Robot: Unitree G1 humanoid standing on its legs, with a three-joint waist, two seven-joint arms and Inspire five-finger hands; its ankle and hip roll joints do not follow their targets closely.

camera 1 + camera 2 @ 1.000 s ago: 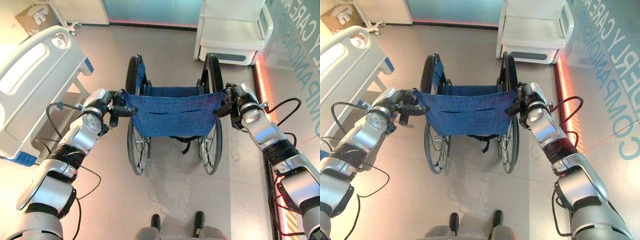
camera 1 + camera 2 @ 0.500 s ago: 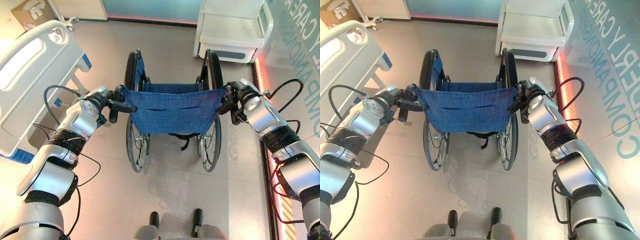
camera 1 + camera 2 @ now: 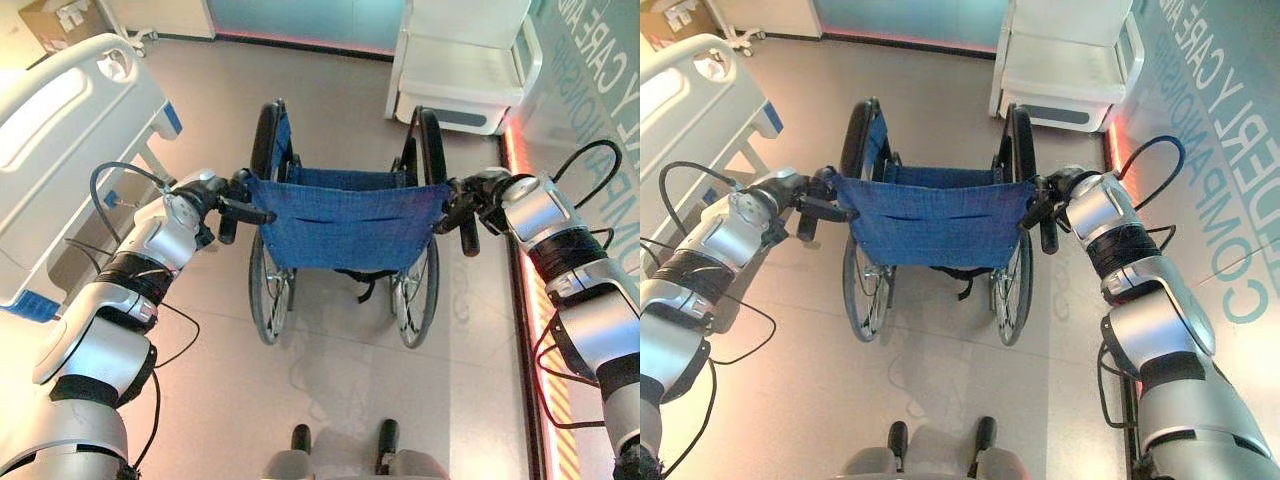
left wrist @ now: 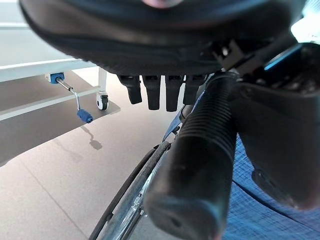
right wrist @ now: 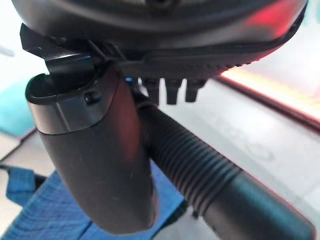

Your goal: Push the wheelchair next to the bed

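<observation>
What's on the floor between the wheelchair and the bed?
Nothing: bare floor separates the wheelchair from the bed in the left eye view.

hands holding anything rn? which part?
No, nothing. Left hand is open at the wheelchair's left push handle, right hand open at its right push handle.

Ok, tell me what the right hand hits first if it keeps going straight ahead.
Probably the white chair beyond the wheelchair; the right hand, open at the push handle, faces bare floor until there, though depth is uncertain.
</observation>
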